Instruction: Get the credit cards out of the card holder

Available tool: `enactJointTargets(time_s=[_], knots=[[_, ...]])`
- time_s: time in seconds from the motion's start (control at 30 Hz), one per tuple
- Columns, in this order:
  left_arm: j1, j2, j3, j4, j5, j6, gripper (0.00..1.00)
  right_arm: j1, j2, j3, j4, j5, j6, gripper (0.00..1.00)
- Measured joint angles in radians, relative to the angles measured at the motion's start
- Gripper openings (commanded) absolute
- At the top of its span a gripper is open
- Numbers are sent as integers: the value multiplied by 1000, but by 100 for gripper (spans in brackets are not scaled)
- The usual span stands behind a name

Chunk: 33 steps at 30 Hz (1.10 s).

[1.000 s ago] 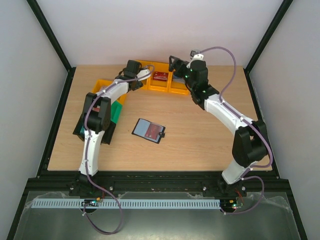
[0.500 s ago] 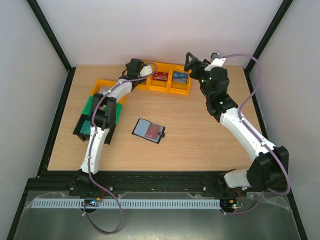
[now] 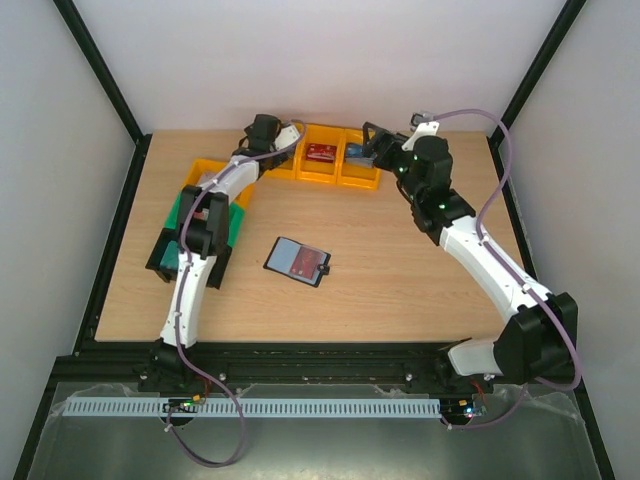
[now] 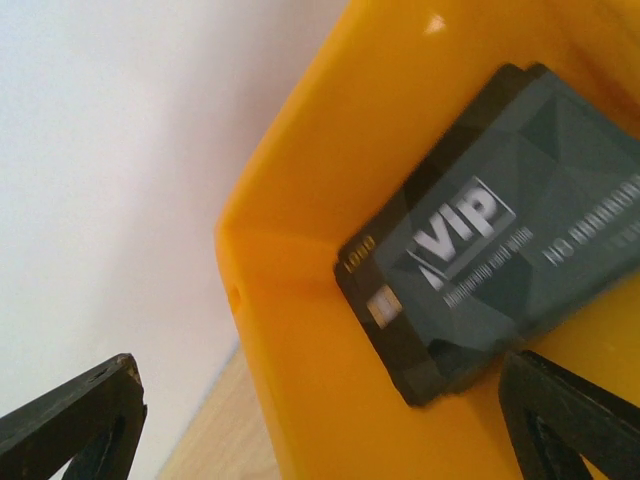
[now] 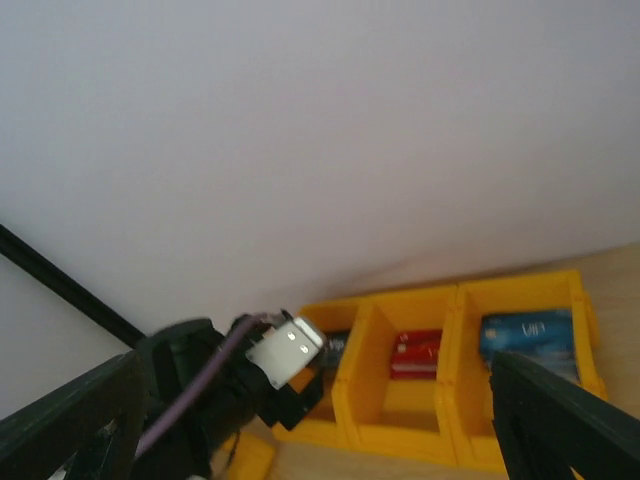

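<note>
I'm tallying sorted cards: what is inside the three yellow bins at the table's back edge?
Yellow bins, left to right: a dark VIP card, a red card, a blue card. Anything beneath those cards is covered, and the left arm mostly hides the left bin from overhead.

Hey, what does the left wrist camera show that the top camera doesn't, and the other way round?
Only the left wrist view: a dark card marked VIP, lying in a yellow bin. Only the top view: the card holder on the table with a reddish card showing in it, a red card and a blue card in neighbouring compartments, and the right arm. Both: the yellow bin and the left gripper, jaws open.
</note>
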Motion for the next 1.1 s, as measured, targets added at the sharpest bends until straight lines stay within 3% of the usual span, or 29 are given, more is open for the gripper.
enactJointTargets(time_s=[0.27,0.5,0.73,0.9,1.1], knots=[[18,-175,-150,-145,131,-105,99,23,35,-32,-161,-22,18,83],[19,-447,-330,-212,230,-191,99,155,204,-55,-319,-10,19,82],[19,-723,-600,-297,359,-369,99,303,388,-63,-413,-55,29,82],[19,-940,-897,-356,544,-544,99,364,444,-82,-429,-85,43,76],[17,-995,-1072,-391,670,-735,99,365,466,-117,-420,-109,63,65]])
